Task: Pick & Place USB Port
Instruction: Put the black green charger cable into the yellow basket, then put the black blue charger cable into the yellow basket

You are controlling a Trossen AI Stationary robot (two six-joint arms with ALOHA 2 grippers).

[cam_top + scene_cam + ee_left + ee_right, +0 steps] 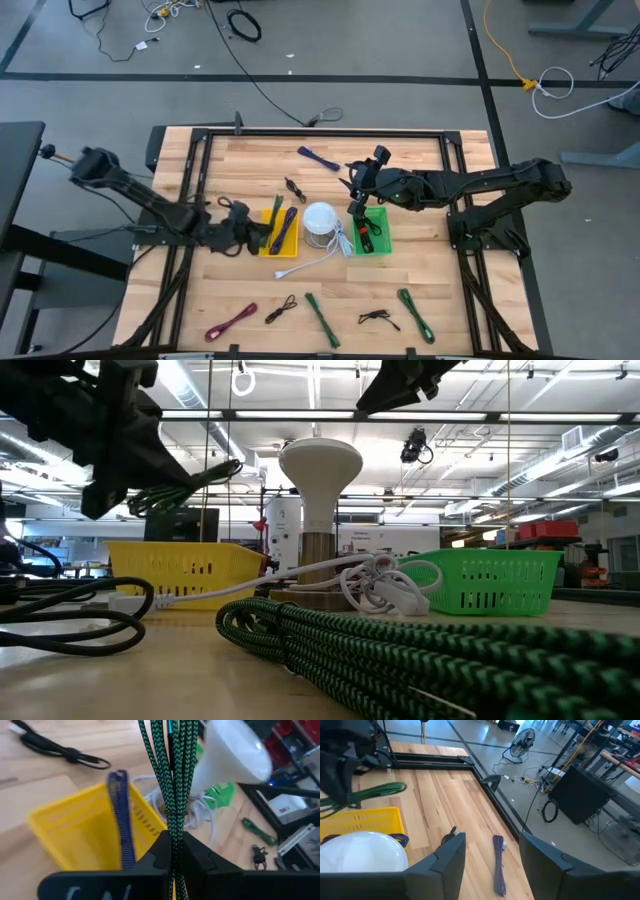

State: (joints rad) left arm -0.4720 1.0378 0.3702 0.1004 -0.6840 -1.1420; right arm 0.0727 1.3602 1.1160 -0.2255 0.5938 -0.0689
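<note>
Left gripper (175, 855): I am holding it clamped on the green braided cable (172, 775), just above the yellow basket (75, 827) | Handling: light, limp, bundled; I am gripping mid-bundle | Right gripper (490, 855): open, empty, beyond the basket.

Quick count off the overhead cam: two baskets, one yellow basket (268, 246) and one green basket (381, 240). One white lamp-looking thing (320, 221) between them. Loose bundled cables: three green cables (322, 318), two purple cables (318, 157), one pink cable (231, 322) near left, roughly four black cables (281, 308). Two arms.
</note>
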